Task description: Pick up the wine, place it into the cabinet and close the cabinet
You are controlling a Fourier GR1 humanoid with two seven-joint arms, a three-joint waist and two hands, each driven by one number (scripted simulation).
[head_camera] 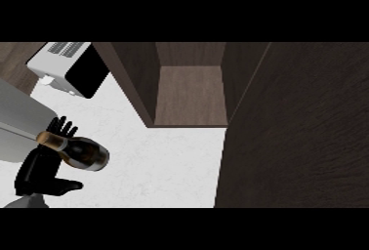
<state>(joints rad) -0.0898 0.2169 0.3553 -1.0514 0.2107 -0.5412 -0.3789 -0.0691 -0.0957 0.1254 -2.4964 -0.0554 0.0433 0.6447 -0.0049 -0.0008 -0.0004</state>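
Observation:
The wine bottle (81, 152) is dark glass with a tan cork end and stands on the white counter (166, 166) at the left. My left hand (39, 171) is right behind it, on its left side. The fingers (62, 128) point straight up past the bottle's neck and the thumb (66, 185) sticks out below it. Whether the palm touches the bottle I cannot tell. The cabinet (189, 93) is open at the top centre, showing a bare wooden shelf. Its dark door (302, 132) is swung out and fills the right side. My right hand does not show.
A white and black appliance (72, 68) sits at the back left, close to the cabinet's left wall (130, 83). A grey slab (18, 122) borders the counter on the far left.

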